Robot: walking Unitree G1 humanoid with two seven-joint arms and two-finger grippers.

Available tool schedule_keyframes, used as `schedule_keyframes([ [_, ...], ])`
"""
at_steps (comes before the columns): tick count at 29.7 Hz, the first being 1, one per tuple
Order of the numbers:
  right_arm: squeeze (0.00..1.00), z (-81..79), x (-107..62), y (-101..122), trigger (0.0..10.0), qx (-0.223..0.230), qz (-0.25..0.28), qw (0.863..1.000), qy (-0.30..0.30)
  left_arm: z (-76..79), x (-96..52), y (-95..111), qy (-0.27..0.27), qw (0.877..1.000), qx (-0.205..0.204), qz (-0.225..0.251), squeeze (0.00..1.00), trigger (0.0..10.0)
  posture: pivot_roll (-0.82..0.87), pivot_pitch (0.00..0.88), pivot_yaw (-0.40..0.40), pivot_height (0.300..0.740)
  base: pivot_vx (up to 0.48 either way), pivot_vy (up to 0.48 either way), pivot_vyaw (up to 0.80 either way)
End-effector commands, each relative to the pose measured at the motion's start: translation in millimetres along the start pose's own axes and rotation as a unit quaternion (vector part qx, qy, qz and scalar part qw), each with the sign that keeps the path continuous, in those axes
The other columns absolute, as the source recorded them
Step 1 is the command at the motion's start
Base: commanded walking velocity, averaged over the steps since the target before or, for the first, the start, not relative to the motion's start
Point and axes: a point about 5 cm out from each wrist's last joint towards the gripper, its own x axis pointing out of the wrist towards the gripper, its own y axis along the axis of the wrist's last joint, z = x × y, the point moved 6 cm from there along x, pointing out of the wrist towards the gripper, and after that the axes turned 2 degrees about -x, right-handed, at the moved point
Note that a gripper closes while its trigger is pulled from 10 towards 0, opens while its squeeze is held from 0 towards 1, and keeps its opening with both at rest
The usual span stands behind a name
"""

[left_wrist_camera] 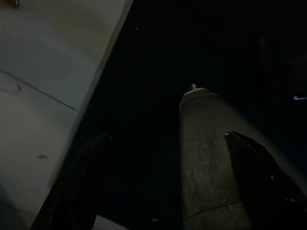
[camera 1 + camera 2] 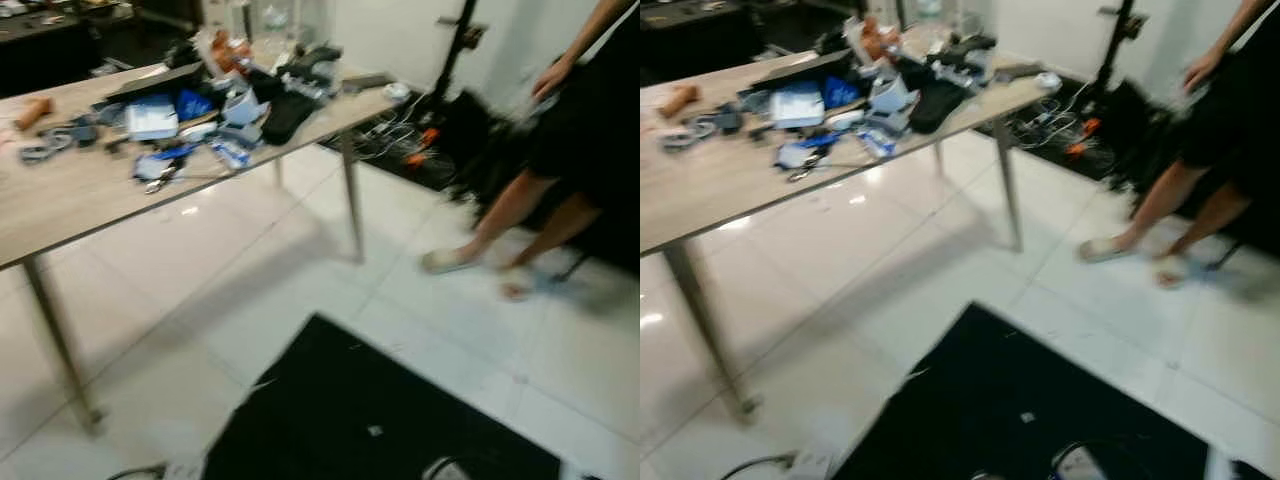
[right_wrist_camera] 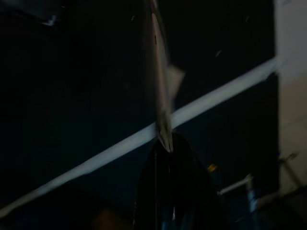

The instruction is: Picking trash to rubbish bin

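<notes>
In the right wrist view my right gripper (image 3: 165, 143) is shut on a thin, flat, pale scrap of trash (image 3: 160, 81), seen edge-on and sticking out past the fingertips over a dark floor. In the left wrist view my left gripper (image 1: 168, 139) hangs open above the black mat, its two fingers (image 1: 84, 177) wide apart. A grey rounded body part (image 1: 206, 163) of the robot lies between them in the picture. The picture is too dark to tell whether the gripper touches it.
A wooden table (image 2: 80, 195) on thin metal legs stands at the left, cluttered with blue packets, black items and cables (image 2: 215, 115). A black mat (image 2: 370, 410) lies on the white tiles just ahead. A person's legs (image 2: 520, 215) stand at the right by dark equipment.
</notes>
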Motion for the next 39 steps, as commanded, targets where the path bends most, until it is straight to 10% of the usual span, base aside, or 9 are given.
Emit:
schedule_keyframes([
  [1, 0.0, -0.9, 0.1, 0.7, 10.0, 0.014, 0.004, 1.0, -0.001, 3.4, -1.0, -11.3, -0.005, 1.0, 0.007, -0.018, 0.0, 10.0, -0.08, 0.067, 0.037, 0.74, 0.0, 0.0, -0.8],
  [25, 0.0, 3.1, -0.1, 2.8, 10.0, 0.043, 0.014, 0.999, -0.007, 5.4, -0.7, -9.0, -0.012, 1.0, 0.024, -0.015, 0.0, 10.0, -0.09, 0.053, 0.036, 0.74, 0.0, 0.0, -0.8],
  [26, 0.0, 3.1, -0.1, 3.1, 0.0, 0.048, 0.015, 0.999, -0.007, 5.5, -0.6, -8.8, -0.012, 1.0, 0.024, -0.015, 0.0, 10.0, -0.09, 0.055, 0.036, 0.74, 0.0, 0.0, -0.8],
  [28, 0.0, 3.7, -0.1, 3.7, 0.0, 0.052, 0.015, 0.999, -0.008, 5.8, -0.6, -8.6, -0.012, 1.0, 0.024, -0.015, 0.0, 10.0, -0.08, 0.056, 0.035, 0.74, 0.0, 0.0, -0.8],
  [29, 0.0, 4.3, -0.2, 4.1, 10.0, 0.054, 0.016, 0.998, -0.009, 6.0, -0.6, -8.9, -0.012, 1.0, 0.023, -0.015, 0.0, 10.0, -0.08, 0.058, 0.035, 0.74, 0.0, 0.0, -0.8],
  [39, 0.0, 3.9, -0.1, 6.0, 10.0, 0.08, 0.018, 0.997, -0.009, 6.9, -1.0, -11.7, -0.013, 1.0, 0.021, -0.018, 0.0, 10.0, -0.08, 0.061, 0.035, 0.74, 0.0, 0.0, -0.8],
])
